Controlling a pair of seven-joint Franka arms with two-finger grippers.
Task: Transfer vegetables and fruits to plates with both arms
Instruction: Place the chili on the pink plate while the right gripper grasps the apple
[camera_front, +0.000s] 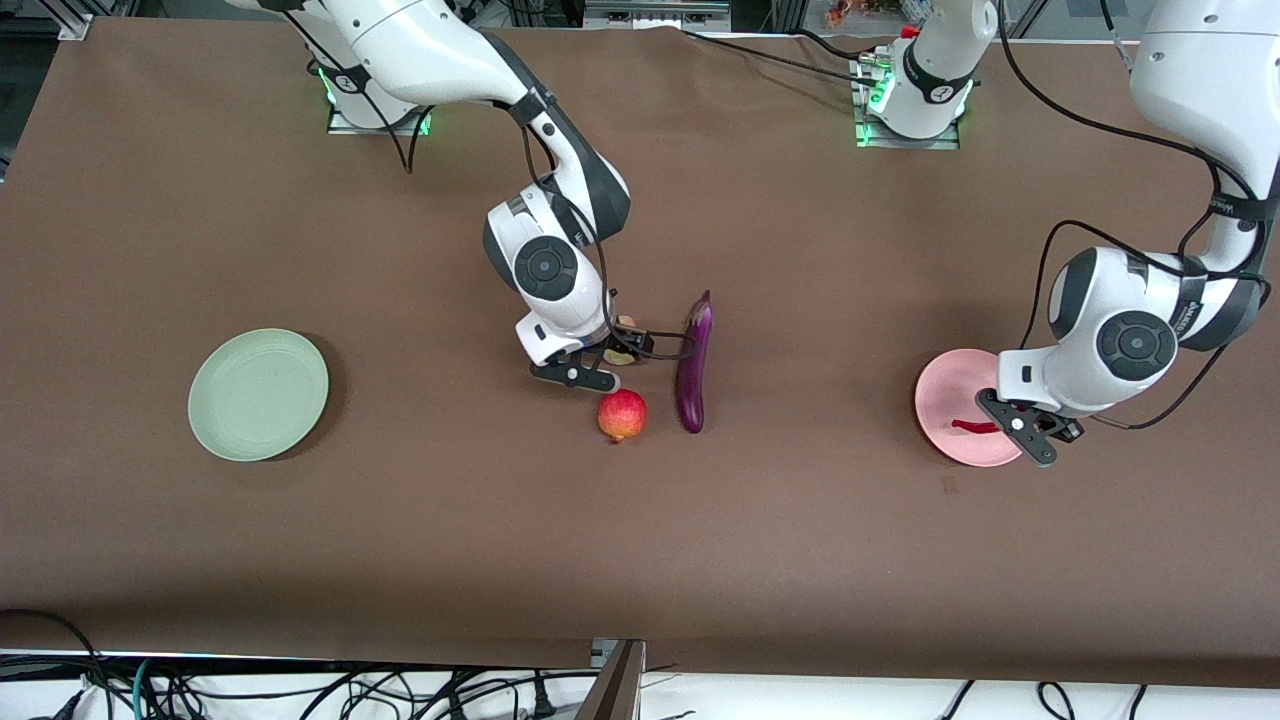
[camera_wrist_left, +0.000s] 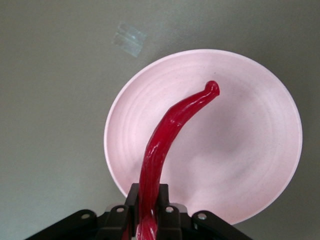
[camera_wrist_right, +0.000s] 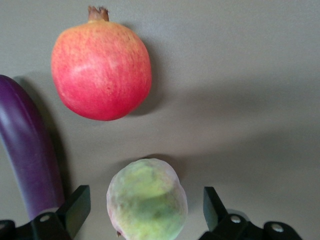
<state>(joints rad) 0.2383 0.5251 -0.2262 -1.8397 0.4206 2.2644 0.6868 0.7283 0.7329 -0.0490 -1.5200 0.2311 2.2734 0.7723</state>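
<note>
My left gripper (camera_front: 1012, 425) is shut on the red chili pepper (camera_wrist_left: 167, 135) and holds it over the pale pink plate (camera_front: 955, 385), which also shows in the left wrist view (camera_wrist_left: 250, 115). My right gripper (camera_front: 610, 365) is open around the yellow-green fruit (camera_wrist_right: 146, 197), one finger (camera_wrist_right: 77, 205) on each side without touching it. That fruit is mostly hidden under the hand in the front view (camera_front: 622, 352). The red fruit (camera_front: 622, 415) lies just nearer the camera, also in the right wrist view (camera_wrist_right: 101, 70). The purple eggplant (camera_front: 694, 365) lies beside both fruits and shows in the right wrist view (camera_wrist_right: 27, 150).
The mint green plate (camera_front: 258, 394) lies empty toward the right arm's end of the table. A small piece of clear tape (camera_wrist_left: 129, 38) is stuck on the brown cloth by the pink plate.
</note>
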